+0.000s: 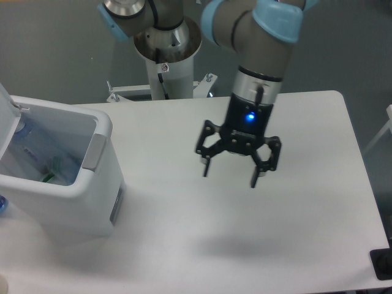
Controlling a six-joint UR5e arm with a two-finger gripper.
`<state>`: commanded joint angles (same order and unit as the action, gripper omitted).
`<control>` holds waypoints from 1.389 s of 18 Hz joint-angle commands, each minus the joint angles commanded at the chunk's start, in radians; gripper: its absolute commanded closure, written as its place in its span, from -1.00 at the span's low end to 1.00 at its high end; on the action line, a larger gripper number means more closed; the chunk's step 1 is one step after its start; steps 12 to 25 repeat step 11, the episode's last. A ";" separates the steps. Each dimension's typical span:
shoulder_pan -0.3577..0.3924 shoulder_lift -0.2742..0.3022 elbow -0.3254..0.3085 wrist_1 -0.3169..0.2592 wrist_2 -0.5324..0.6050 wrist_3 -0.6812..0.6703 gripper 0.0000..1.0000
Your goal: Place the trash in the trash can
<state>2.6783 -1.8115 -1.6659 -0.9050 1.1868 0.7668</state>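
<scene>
The white boxy trash can (67, 205) stands at the table's left with its lid (7, 122) swung up and a grey panel (94, 153) on its right inner rim. Inside it lies clear plastic with bluish print (33, 150), with green bits lower down. I cannot tell the bottle from the bag there. My gripper (229, 179) hangs over the middle of the table, well right of the can. Its fingers are spread open, point down and hold nothing. Its shadow falls on the table below it.
The white table (306, 245) ends at its right edge near x 600. The arm's white pedestal (165, 67) stands behind the table's far edge. A small blue object (2, 204) shows at the left frame edge, beside the can. A dark object (383, 263) sits at the lower right corner.
</scene>
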 joint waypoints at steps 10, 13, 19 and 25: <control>-0.003 -0.066 0.008 -0.006 0.418 0.308 -1.00; -0.003 -0.066 0.006 -0.008 0.418 0.318 -1.00; -0.003 -0.066 0.006 -0.008 0.418 0.318 -1.00; -0.003 -0.066 0.006 -0.008 0.418 0.318 -1.00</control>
